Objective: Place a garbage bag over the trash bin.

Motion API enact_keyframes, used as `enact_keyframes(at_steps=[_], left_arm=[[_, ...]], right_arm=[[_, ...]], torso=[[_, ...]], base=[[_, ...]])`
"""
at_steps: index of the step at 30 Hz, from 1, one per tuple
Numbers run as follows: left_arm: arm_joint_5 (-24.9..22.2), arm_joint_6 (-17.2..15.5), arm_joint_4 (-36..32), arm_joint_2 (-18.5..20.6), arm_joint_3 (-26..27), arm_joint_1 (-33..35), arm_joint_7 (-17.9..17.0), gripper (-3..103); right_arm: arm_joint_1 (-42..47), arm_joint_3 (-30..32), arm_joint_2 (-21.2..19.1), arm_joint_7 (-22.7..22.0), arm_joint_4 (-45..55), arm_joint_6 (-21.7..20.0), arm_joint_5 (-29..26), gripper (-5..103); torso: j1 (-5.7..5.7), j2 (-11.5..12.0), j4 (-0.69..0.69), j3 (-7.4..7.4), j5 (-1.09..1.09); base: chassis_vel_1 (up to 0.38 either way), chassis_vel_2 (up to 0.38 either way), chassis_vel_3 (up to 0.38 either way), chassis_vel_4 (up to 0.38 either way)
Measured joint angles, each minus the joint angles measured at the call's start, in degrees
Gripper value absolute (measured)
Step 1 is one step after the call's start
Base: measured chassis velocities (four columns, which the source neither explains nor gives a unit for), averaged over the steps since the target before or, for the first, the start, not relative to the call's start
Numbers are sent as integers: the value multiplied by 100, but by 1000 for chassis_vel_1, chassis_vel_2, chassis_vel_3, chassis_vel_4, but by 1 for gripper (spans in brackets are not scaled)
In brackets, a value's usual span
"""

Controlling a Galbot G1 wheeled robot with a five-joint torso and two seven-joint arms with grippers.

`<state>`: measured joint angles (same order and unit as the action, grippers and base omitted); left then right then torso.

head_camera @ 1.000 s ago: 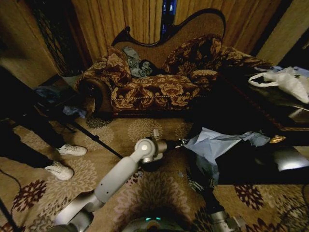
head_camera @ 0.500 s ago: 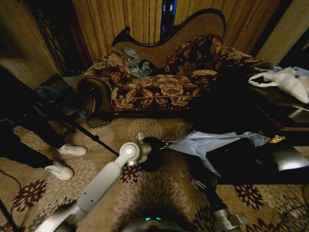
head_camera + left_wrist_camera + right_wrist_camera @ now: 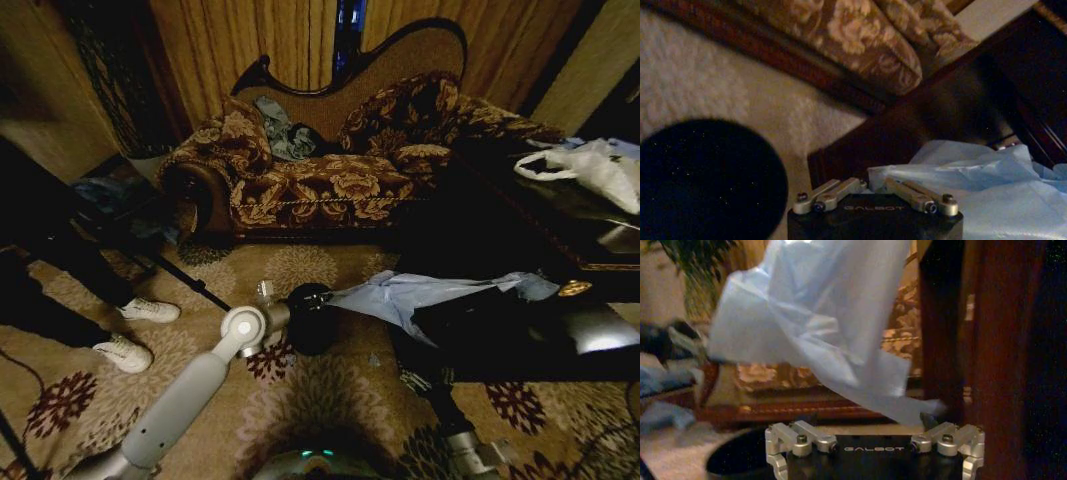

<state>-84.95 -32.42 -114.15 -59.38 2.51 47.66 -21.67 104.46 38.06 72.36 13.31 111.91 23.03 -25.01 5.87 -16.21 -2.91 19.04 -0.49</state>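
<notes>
We see the garbage bag (image 3: 420, 295) stretched out as a long pale blue sheet above the patterned carpet (image 3: 330, 385), running from the dark table (image 3: 560, 330) on our right across toward the trash bin (image 3: 310, 318), which stands on the carpet in front of the floral sofa (image 3: 330, 170). Our left hand (image 3: 315, 297) is held well above the bin, closed on the near corner of the bag; in the left wrist view the blue film (image 3: 987, 190) starts just beyond the hand's base, with the bin's black mouth (image 3: 707, 180) beside it. Our right hand (image 3: 420, 378) is low beside the table's edge, and it is wide open; in the right wrist view the bag (image 3: 820, 325) hangs in front of it, its lower tip coming down near the hand. A white plastic bag (image 3: 595, 165) lies on the table further back.
</notes>
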Motion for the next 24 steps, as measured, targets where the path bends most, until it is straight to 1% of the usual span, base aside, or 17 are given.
enact_keyframes(at_steps=[1,2,3,4,5,6,7,8,10,11,12,13,14,17,19,22,24], left_arm=[[0,0,0,0,0,0,0,0],[238,65,-39,-6,-27,-11,85,0],[605,205,-71,5,-87,-12,219,0],[605,205,-71,5,-87,-12,219,0],[929,334,-91,32,-153,-8,335,0],[1601,589,-104,90,-268,13,561,0],[2031,713,-107,134,-308,29,771,0],[2031,713,-107,134,-308,29,771,0],[2721,797,-149,252,-346,61,1098,0],[2902,779,-199,338,-339,90,1163,0],[2902,779,-199,338,-339,90,1163,0],[2928,730,-233,403,-310,114,1167,0],[2928,713,-245,433,-290,128,1167,0],[2904,676,-230,570,-93,277,1186,0],[2872,673,-198,608,-13,338,1202,0],[2807,723,13,699,234,462,1303,0],[2824,766,98,694,270,451,1348,0]], right_arm=[[0,0,0,0,0,0,0,100],[43,33,22,-51,7,29,22,100],[125,29,75,-109,96,-7,18,100],[125,29,75,-109,96,-7,18,100],[173,12,124,-140,179,-52,17,101],[222,-36,209,-157,266,-81,50,98],[232,-58,248,-162,293,-80,76,95],[232,-58,248,-162,293,-80,76,95],[239,-94,316,-171,343,-74,111,87],[239,-103,333,-187,379,-69,117,83],[239,-103,333,-187,379,-69,117,83],[236,-100,337,-193,403,-65,117,79],[233,-97,337,-194,415,-64,116,79],[197,-89,328,-242,435,-44,102,67],[186,-88,321,-263,439,-43,97,67],[150,-50,307,-313,418,-33,74,54],[144,-40,296,-322,406,-18,63,54]], torso=[[0,0,0,0,0],[0,0,0,0,0],[0,0,-1,0,1],[0,0,-1,0,1],[0,0,-2,0,-1],[0,0,-1,0,-2],[0,0,-1,0,-2],[0,0,-1,0,-2],[0,0,0,0,-1],[0,0,-1,0,-1],[0,0,-1,0,-1],[0,0,-1,0,-1],[0,0,-1,0,-1],[0,0,-1,0,-1],[0,0,0,0,-1],[0,0,1,0,-1],[0,0,1,0,-1]], base=[[0,0,0,0],[0,0,0,0],[0,0,0,0],[0,0,0,0],[0,0,0,0],[0,0,0,0],[0,0,0,0],[0,0,0,0],[0,0,0,0],[0,0,0,0],[0,0,0,0],[0,0,0,0],[0,0,0,0],[0,0,0,0],[0,0,0,0],[0,0,0,0],[0,0,0,0]])
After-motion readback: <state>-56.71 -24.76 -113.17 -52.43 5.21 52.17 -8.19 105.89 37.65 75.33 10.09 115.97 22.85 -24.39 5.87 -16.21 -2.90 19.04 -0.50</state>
